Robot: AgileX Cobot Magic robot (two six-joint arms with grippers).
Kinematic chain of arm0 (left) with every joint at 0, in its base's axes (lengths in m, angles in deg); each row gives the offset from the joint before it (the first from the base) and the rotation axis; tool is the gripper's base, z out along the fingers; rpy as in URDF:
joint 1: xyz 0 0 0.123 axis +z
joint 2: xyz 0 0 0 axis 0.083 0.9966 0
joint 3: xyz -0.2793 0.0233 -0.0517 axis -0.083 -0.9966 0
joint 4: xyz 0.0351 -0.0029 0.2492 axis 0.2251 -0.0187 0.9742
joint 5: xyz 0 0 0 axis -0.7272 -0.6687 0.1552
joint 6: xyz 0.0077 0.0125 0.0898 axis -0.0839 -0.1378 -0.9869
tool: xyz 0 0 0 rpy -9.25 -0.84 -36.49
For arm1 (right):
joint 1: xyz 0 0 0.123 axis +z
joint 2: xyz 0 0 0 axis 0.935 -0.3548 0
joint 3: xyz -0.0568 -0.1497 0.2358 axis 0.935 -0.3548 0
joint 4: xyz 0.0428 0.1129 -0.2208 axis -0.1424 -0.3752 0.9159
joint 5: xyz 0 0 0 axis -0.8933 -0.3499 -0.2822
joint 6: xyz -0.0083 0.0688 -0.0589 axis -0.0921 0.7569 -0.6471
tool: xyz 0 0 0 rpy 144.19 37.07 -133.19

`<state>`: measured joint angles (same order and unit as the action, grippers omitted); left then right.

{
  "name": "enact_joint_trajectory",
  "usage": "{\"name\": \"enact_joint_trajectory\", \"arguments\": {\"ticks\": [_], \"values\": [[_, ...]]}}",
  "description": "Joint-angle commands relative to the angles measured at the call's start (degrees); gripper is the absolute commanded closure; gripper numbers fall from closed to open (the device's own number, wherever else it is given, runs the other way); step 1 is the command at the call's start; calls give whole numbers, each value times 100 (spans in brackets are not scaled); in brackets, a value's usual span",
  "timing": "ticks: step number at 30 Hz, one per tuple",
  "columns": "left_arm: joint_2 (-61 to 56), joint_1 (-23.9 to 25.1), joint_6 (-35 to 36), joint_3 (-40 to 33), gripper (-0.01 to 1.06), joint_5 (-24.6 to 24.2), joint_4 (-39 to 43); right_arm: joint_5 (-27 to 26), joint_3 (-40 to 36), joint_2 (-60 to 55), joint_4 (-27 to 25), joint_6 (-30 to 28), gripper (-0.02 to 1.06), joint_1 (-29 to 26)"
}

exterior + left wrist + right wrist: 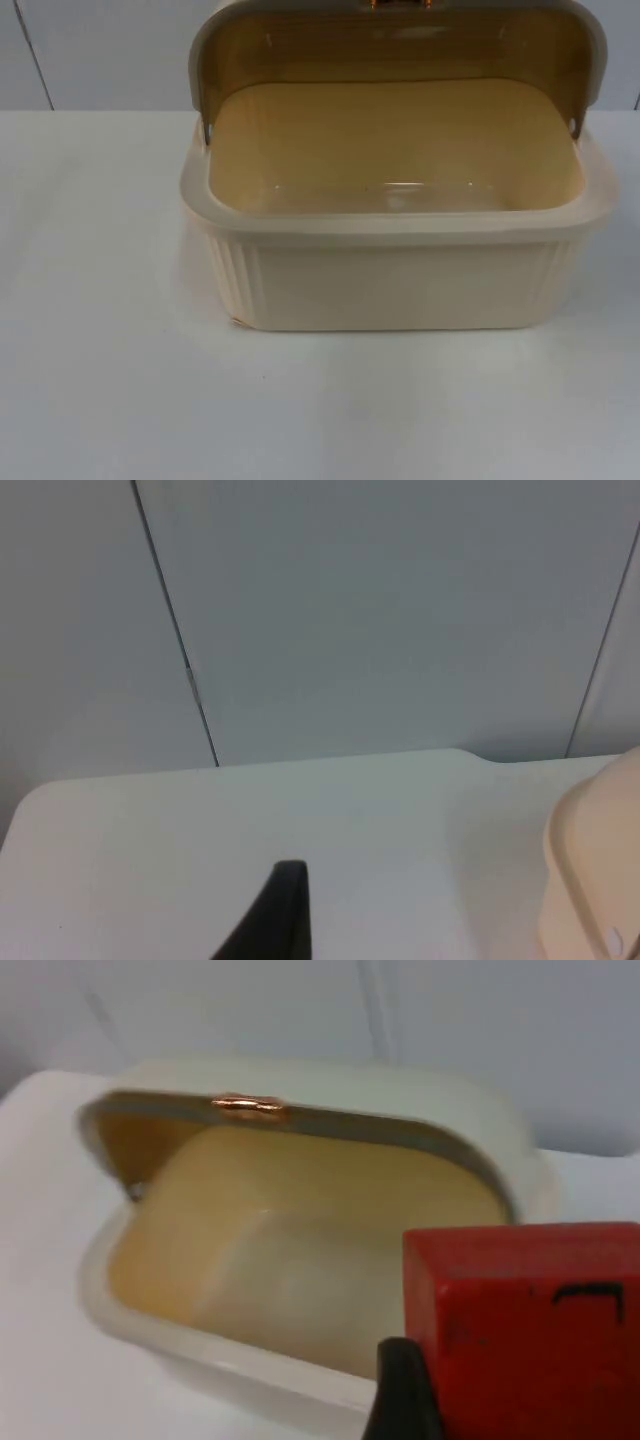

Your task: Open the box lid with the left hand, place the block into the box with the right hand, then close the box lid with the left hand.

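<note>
I start with the surface (pixel 100 380), white and running back to the grey wall (pixel 400 610). On it sits the box (pixel 400 285), cream with ribbed sides, its long axis running across my top view. The lid (pixel 400 45) stands swung up and back on its hinge, so the first step looks done and the tan inside lies bare.

The relation I care about comes from the right wrist view: the right gripper (pixel 470 1390) carries the block (pixel 525 1330), red and square-cornered, clamped between its fingers (pixel 400 1395) — one black fingertip shows at its left side. The box's open mouth (pixel 300 1230) lies ahead of the block and below it, with the near rim (pixel 230 1350) between the two. So I judge the block has to travel forward over that rim and then down before letting go — the raised lid (pixel 300 1095) stands at the far side and should not be in the way if I keep the approach low.

The left gripper (pixel 275 920) waits off to the side of the box, one corner of the box (pixel 595 870) showing near it; I cannot tell whether its fingers are spread or closed. It is the arm nearer the lid's left end for the closing step.
</note>
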<state>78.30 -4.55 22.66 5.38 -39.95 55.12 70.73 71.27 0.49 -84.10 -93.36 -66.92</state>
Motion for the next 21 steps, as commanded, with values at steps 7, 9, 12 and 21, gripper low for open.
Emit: {"name": "enact_joint_trajectory", "arguments": {"ticks": [7, 9, 12, 21], "values": [[-39, -37, 35, -2, 0, 33, -16, 66, 46, -1001, -797, -1474, 101, 543], [-39, -37, 35, -2, 0, 20, -16, -231, 46, -1090, -526, -1408, 101, 851], [-39, -37, 35, -2, 0, 7, -16, -1319, 46, -1365, 455, -815, 101, 1907], [-39, -37, 35, -2, 0, -41, 23, -2902, 46, -2601, 2759, 1762, 101, 3090]]}}
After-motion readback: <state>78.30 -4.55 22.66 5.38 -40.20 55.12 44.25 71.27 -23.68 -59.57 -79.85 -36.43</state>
